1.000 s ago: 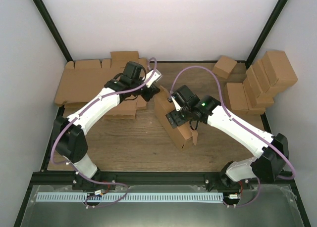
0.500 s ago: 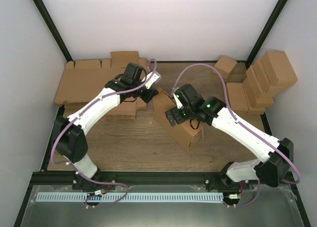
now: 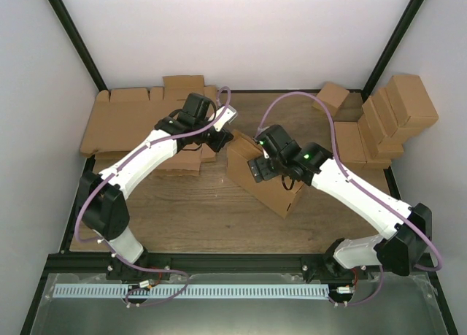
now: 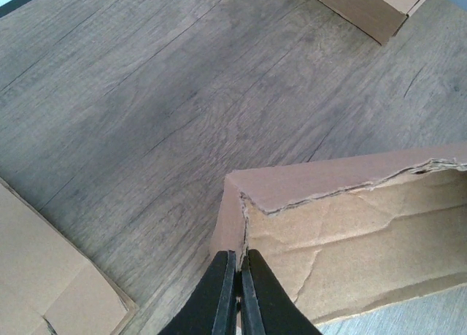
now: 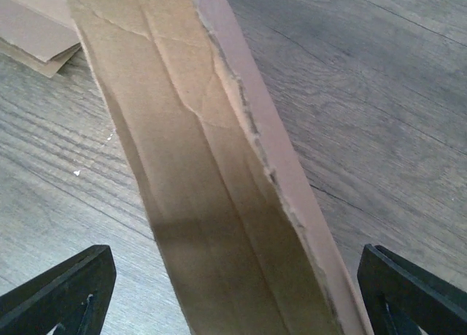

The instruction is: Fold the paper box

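The paper box (image 3: 266, 183) is a partly folded brown cardboard blank standing on the wooden table between both arms. My left gripper (image 3: 232, 139) is shut on the box's far corner wall; in the left wrist view the black fingers (image 4: 237, 295) pinch the cardboard edge of the box (image 4: 350, 225). My right gripper (image 3: 257, 168) is wide open above the box. In the right wrist view its fingertips (image 5: 66, 291) straddle a long upright wall of the box (image 5: 219, 203) without touching it.
A pile of flat cardboard blanks (image 3: 128, 123) lies at the back left, partly under the left arm. A cluster of small ready-made boxes (image 3: 383, 123) stands at the back right, one box (image 3: 330, 98) apart. Black frame posts stand at the rear corners.
The right arm has shifted right and toward the back over the box. The box's near end has turned slightly right. The left gripper has held its grip without moving.
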You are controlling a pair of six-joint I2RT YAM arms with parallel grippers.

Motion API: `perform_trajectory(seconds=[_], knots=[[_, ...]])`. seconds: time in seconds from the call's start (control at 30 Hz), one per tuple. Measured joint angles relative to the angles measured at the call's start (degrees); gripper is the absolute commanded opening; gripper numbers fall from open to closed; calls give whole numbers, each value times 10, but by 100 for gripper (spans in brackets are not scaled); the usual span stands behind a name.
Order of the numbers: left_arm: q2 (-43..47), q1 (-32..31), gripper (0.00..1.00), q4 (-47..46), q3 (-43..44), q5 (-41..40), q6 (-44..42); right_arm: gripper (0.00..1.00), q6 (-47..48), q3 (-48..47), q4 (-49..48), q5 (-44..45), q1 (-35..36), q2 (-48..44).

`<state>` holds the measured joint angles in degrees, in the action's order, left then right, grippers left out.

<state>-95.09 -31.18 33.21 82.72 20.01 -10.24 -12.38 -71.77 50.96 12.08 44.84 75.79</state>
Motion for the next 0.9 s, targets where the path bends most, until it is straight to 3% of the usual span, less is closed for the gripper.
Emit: perform_trajectory(seconds=[0.1,0.43,0.6,0.73,0.9], knots=[[0,0,4,1,0,0,1,100,-6,3,0,10,0,0],[0,0,4,-5,-15,0,3,100,-10,0,-8,30,0,-36],[1,-2,4,-6,-21,-1,3,91,1,-46,-4,33,0,-63],[2,-4,4,-5,-21,-3,3,57,17,-72,-5,2,0,-90],[5,-4,5,-5,-22,-4,3,4,39,-81,-9,-79,0,-112]])
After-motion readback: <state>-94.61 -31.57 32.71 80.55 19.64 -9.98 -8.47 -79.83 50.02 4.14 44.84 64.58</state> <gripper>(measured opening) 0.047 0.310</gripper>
